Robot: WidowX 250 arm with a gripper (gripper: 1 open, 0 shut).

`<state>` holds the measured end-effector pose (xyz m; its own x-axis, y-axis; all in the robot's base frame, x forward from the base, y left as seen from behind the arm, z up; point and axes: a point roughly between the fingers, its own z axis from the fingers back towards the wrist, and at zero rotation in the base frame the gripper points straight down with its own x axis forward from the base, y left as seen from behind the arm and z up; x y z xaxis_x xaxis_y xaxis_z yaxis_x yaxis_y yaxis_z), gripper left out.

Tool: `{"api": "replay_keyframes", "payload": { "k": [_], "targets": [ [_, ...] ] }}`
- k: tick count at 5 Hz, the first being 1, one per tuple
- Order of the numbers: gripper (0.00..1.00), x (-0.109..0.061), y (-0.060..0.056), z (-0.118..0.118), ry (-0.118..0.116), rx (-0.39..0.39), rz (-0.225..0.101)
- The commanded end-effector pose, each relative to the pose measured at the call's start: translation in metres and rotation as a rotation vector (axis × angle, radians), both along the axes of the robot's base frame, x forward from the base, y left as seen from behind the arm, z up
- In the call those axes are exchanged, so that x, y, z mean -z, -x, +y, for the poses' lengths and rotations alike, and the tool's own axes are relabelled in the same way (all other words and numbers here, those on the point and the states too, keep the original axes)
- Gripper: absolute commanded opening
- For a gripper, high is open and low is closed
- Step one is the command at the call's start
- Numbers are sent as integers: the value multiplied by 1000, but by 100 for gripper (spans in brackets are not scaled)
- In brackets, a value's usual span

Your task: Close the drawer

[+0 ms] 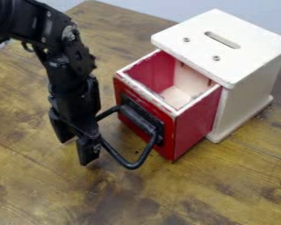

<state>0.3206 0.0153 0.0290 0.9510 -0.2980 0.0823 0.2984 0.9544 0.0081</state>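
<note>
Place: looks to me like a lab or test bench.
Surface: I see a worn wooden table [213,189].
Evidence: a black robot arm [55,61] over it.
Backdrop: blurred, I cannot tell.

A worn brown wooden table [213,189] fills the frame. On it, at upper right, sits a cream wooden casing [242,75], with the red drawer [178,105] pulled out toward the centre.

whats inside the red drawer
The drawer stands pulled out of the casing, and the part that shows holds only bare pale wood. Its back end is hidden under the casing, and the front wall covers the near floor, so those parts can't be checked.
</note>
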Motion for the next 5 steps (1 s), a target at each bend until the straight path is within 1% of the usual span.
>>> {"api": "replay_keyframes", "payload": {
  "k": [1, 2, 3, 4, 5],
  "targets": [
    [100, -31, -44, 0, 15, -9, -183],
    [100, -32, -55, 1, 28, -4, -188],
    [100, -27, -65, -4, 45, -16, -89],
    [0, -25, -68, -6, 18, -18, -79],
    [0, -24, -68, -7, 10, -22, -77]
  ]
}}
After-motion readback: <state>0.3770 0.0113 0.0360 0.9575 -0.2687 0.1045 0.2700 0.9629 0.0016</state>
